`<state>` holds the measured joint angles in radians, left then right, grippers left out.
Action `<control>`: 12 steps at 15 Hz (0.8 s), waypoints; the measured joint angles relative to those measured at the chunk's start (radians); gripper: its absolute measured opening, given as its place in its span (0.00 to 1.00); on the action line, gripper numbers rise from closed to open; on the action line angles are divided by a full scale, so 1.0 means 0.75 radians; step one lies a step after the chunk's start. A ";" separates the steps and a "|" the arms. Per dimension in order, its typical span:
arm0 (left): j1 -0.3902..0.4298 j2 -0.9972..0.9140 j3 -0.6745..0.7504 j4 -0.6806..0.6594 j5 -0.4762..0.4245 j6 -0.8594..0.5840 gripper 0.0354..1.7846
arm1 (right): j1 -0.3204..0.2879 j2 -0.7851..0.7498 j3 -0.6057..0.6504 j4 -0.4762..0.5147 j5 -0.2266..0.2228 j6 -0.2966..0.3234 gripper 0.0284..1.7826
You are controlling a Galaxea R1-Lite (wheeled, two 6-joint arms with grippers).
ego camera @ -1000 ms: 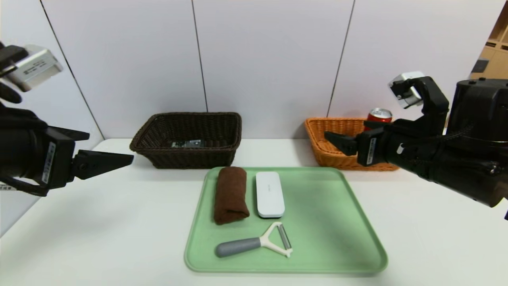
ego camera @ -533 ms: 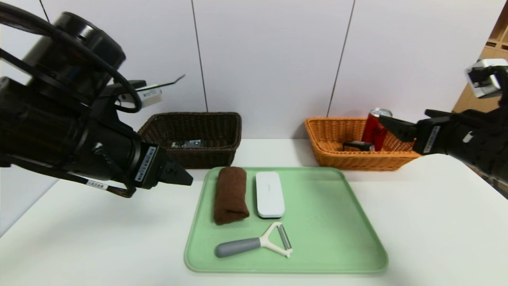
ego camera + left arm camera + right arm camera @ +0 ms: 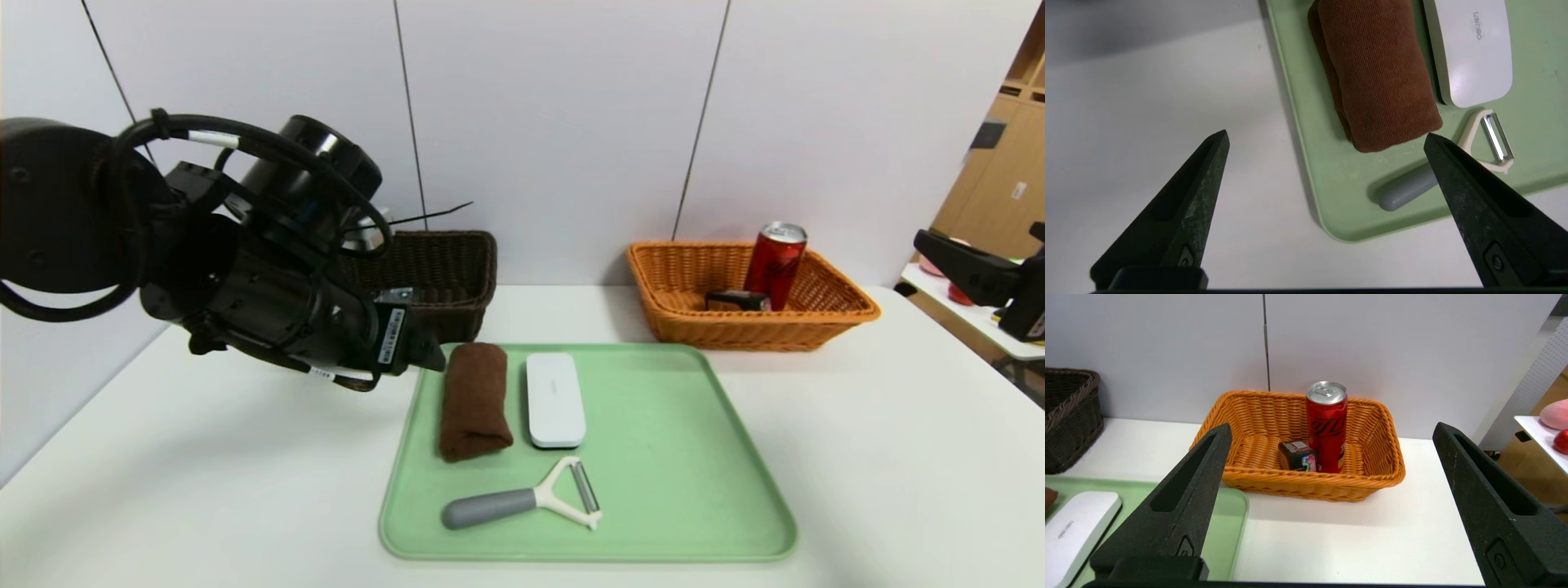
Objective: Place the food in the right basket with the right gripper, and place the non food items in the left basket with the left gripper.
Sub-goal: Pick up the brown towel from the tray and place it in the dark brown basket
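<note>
A green tray (image 3: 694, 457) holds a rolled brown towel (image 3: 473, 398), a white case (image 3: 555, 398) and a grey-handled peeler (image 3: 522, 502). My left gripper (image 3: 1326, 139) is open and empty, hovering over the tray's left edge beside the towel (image 3: 1376, 69); in the head view it shows at the tray's far left corner (image 3: 429, 355). The dark left basket (image 3: 457, 269) is partly hidden behind the left arm. The orange right basket (image 3: 841, 314) holds a red can (image 3: 775, 265) and a small dark box (image 3: 735, 300). My right gripper (image 3: 1331, 430) is open and empty, back at the table's right edge (image 3: 971, 273).
The white table (image 3: 204, 490) has free room to the left, right and front of the tray. A grey panel wall stands behind the baskets. A side table with pink and red items (image 3: 1555, 416) is off to the right.
My left arm swung in from the far left to the tray's left corner beside the towel. My right arm drew back from the orange basket to the right edge, leaving the can standing inside.
</note>
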<state>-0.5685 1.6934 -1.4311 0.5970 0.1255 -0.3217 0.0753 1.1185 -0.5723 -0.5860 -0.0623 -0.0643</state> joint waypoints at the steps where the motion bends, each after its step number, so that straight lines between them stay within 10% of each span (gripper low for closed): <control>1: -0.010 0.030 0.003 -0.037 0.007 -0.002 0.94 | -0.006 -0.025 0.011 0.024 -0.001 -0.006 0.95; 12: -0.100 0.262 0.012 -0.258 0.081 -0.024 0.94 | -0.011 -0.155 0.093 0.077 -0.001 -0.005 0.95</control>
<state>-0.6432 1.8902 -1.4221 0.4034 0.1860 -0.3400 0.0668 1.0026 -0.5028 -0.5285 -0.0630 -0.0683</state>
